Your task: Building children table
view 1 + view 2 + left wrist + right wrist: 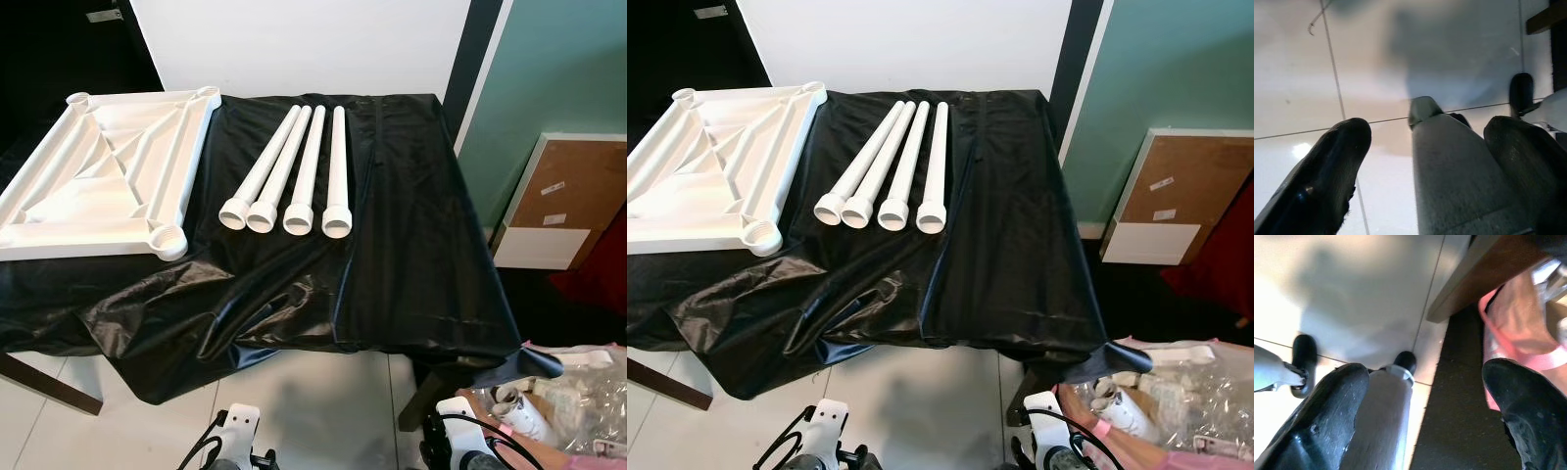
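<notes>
At upper left you see the white ribbed table panel (103, 176) lying underside-up on the black-draped tabletop (411, 245), four white tube legs (294, 171) side by side beside it. Both grippers hang low over the floor: left gripper (1425, 161) fingers spread, right gripper (1425, 401) fingers spread too.

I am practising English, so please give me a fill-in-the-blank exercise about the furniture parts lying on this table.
1. ____ white table legs lie side by side.
2. The cloth under them is ____.
3. The white tabletop lies to the ____ of the legs, underside up.
4. The tabletop's corner socket holds ____ leg.

Missing words: four; black; left; no
</notes>
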{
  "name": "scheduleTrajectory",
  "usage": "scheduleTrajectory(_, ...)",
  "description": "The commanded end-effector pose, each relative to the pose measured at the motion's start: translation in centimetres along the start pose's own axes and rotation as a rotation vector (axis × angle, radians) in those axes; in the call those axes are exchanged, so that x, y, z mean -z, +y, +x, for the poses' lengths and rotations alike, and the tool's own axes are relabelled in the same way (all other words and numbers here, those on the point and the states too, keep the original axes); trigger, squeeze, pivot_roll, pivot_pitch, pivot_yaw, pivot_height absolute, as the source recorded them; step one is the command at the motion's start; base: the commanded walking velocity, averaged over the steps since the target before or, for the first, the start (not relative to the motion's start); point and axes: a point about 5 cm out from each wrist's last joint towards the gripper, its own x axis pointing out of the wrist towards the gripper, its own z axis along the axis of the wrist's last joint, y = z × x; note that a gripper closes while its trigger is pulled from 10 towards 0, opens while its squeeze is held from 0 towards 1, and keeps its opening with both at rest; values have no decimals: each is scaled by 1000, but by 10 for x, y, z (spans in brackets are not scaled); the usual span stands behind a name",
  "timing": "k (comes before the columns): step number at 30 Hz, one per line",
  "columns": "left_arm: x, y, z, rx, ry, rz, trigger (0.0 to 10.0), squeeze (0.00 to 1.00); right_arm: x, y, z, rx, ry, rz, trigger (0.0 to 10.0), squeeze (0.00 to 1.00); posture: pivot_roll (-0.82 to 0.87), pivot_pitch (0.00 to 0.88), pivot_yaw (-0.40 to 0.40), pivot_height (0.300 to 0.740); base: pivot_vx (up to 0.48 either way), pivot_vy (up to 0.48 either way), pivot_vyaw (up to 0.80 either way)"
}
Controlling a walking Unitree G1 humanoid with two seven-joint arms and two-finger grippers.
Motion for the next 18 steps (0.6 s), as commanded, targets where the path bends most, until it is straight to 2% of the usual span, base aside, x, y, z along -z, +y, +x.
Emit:
scheduleTrajectory(1, 7, 1, -1, -13, 26, -7, 10000, 0, 9, 3, -2, -9, 38, 3, 10000, 0, -29, 38, 6, 740, 0, 322, 0)
scheduleTrajectory(18, 6, 1, -1, -10, 26, 1, 10000, 0, 12, 3, -3, -16, 48, -8, 10000, 0, -26, 14, 6, 740, 0, 321, 0)
